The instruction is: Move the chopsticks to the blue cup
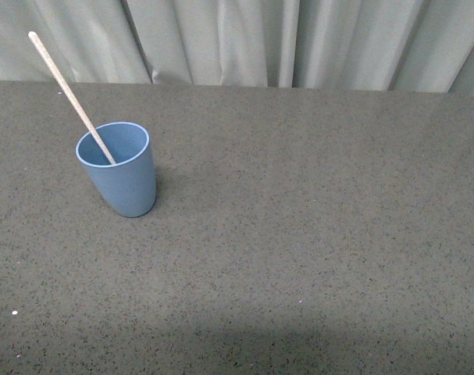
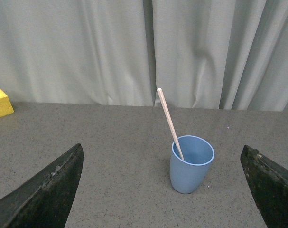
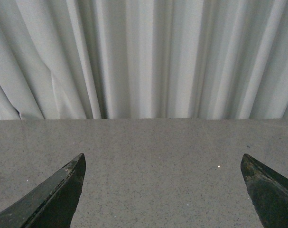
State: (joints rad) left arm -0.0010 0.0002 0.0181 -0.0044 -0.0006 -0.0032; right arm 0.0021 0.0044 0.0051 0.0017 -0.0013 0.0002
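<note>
The blue cup (image 1: 121, 169) stands upright on the dark speckled table at the left. The cream-white chopstick (image 1: 69, 92) stands inside it, leaning up and to the left, its top well above the rim. Neither arm shows in the front view. In the left wrist view the cup (image 2: 190, 166) and chopstick (image 2: 168, 118) lie ahead of my left gripper (image 2: 162, 154), which is open and empty, well short of the cup. My right gripper (image 3: 162, 159) is open and empty over bare table.
A pale grey curtain (image 1: 299, 39) hangs along the table's far edge. A yellow block (image 2: 0, 103) sits on the table at the edge of the left wrist view, far from the cup.
</note>
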